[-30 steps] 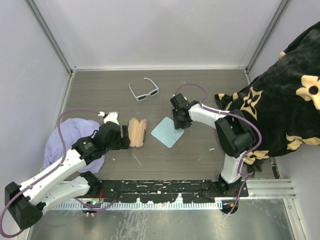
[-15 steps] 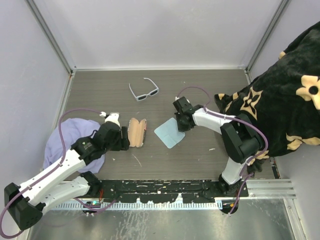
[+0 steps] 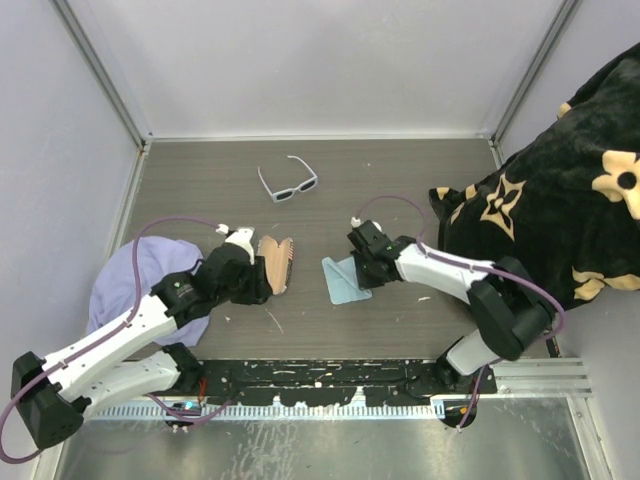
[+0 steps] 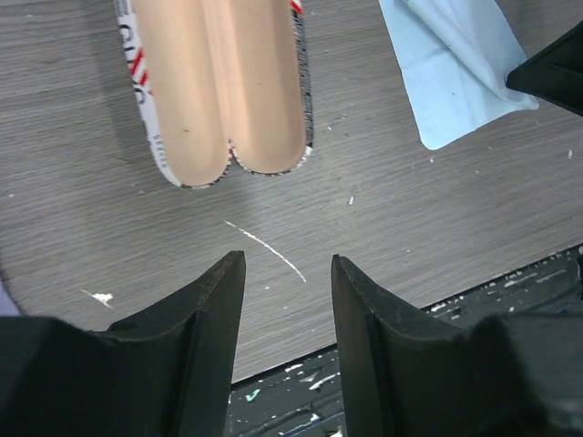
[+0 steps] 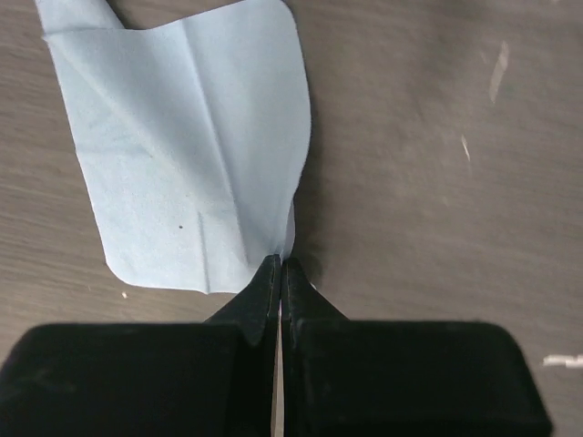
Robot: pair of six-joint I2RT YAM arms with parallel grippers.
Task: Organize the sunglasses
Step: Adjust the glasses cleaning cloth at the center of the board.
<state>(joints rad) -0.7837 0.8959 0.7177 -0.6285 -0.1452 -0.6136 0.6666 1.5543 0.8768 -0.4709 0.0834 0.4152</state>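
Worktop (image 3: 420, 190), dark wood grain: one. On it we count the following.

Sunglasses (image 3: 288, 181), one pair: white frame, dark lenses, temple arms unfolded. They lie at the far middle of the worktop, well apart from both hands and from every other item.

Soft case (image 3: 275, 263), one: oblong, lying open with its tan lining up. In the left wrist view (image 4: 219, 86) we see a patterned edge with red and black marks.

Light blue cloth (image 3: 343, 280), one: creased, lying right of the case and apart from it. In the right wrist view (image 5: 187, 146) one corner is folded.

Lavender cloth (image 3: 140, 285), one: bunched at the left edge, partly under the left arm.

Black fabric (image 3: 560, 200) with tan flowers, one: heaped at the right side.

Hands, two. The left hand (image 4: 287, 264) sits just near of the case, released, its fingers parted over bare worktop with nothing between them. The right hand (image 5: 282, 264) is clenched, its tips pinching the near edge of the light blue cloth.
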